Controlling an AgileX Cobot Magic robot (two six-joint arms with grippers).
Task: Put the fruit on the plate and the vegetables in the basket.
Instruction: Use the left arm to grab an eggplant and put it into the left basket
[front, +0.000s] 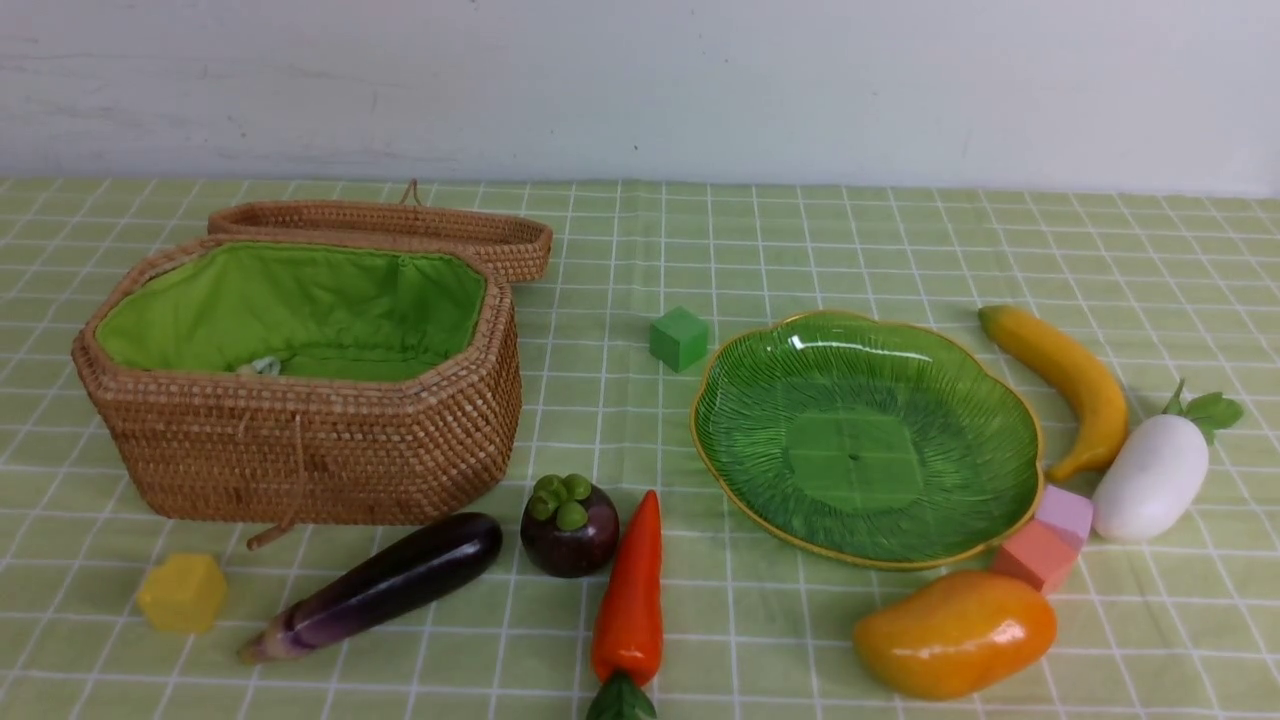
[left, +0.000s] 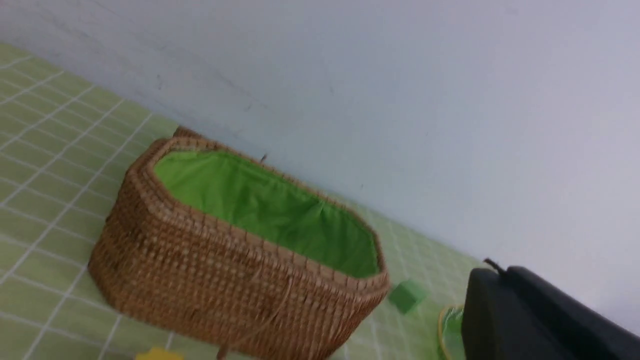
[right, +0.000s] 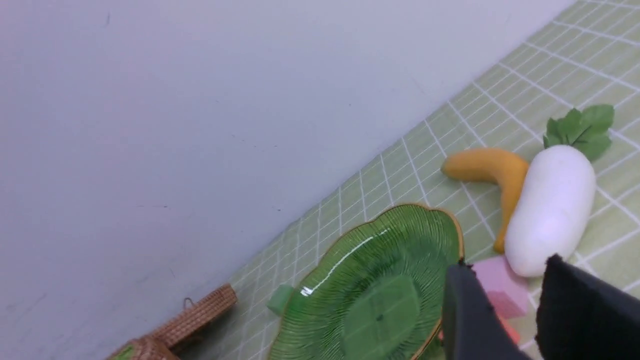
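Note:
In the front view the wicker basket (front: 300, 450) stands open at the left, its green lining bare. The green plate (front: 860, 440) at the right holds nothing. The eggplant (front: 390, 585), mangosteen (front: 570, 530) and carrot (front: 632, 600) lie in front of the basket. Banana (front: 1070, 380) and radish (front: 1150, 480) lie right of the plate, the mango (front: 955, 632) in front of it. Neither arm shows in the front view. My left gripper (left: 502, 272) is shut and holds nothing, facing the basket (left: 240, 260). My right gripper (right: 505, 265) is open well short of the plate and the radish (right: 550, 210).
The basket's lid (front: 400, 225) hangs back behind it. A green block (front: 679, 338) sits between basket and plate, and a yellow block (front: 183, 593) sits left of the eggplant. Pink (front: 1066, 512) and salmon (front: 1035, 555) blocks touch the plate's front right rim.

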